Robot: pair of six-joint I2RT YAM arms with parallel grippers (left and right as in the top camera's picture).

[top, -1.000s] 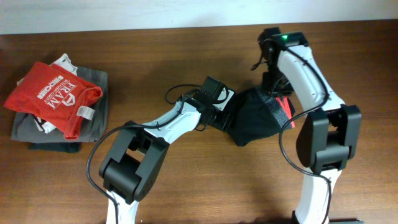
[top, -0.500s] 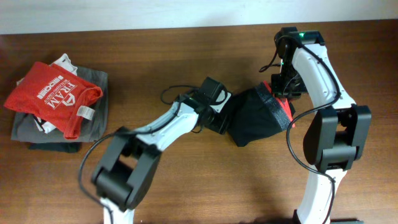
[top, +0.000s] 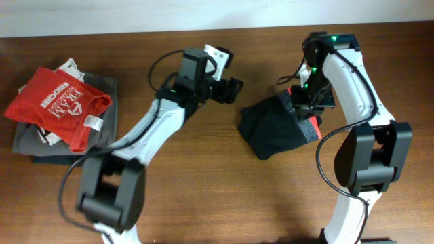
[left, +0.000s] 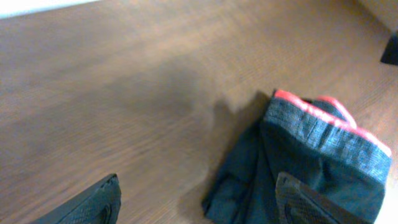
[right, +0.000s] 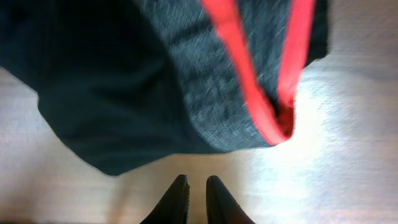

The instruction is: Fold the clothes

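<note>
The black leggings point(top: 274, 129) lie as a folded bundle on the wooden table, right of centre. The grey waistband with red lining point(top: 310, 125) is at their right end. My left gripper point(top: 229, 89) is open and empty, up and to the left of the bundle and apart from it. In the left wrist view it point(left: 198, 182) looks down on the leggings point(left: 311, 149). My right gripper point(top: 307, 97) is over the bundle's far right corner. In the right wrist view it point(right: 197, 180) is slightly open, empty and above bare table just off the waistband point(right: 242, 81).
A red T-shirt with white print point(top: 60, 105) lies on a stack of grey folded garments point(top: 105, 125) at the far left of the table. The pale wall point(top: 135, 13) runs along the table's back edge.
My left gripper has left the bundle's left edge and swung up and to the left, now open. My right gripper has shifted a little towards me along the waistband. The leggings have stayed put.
</note>
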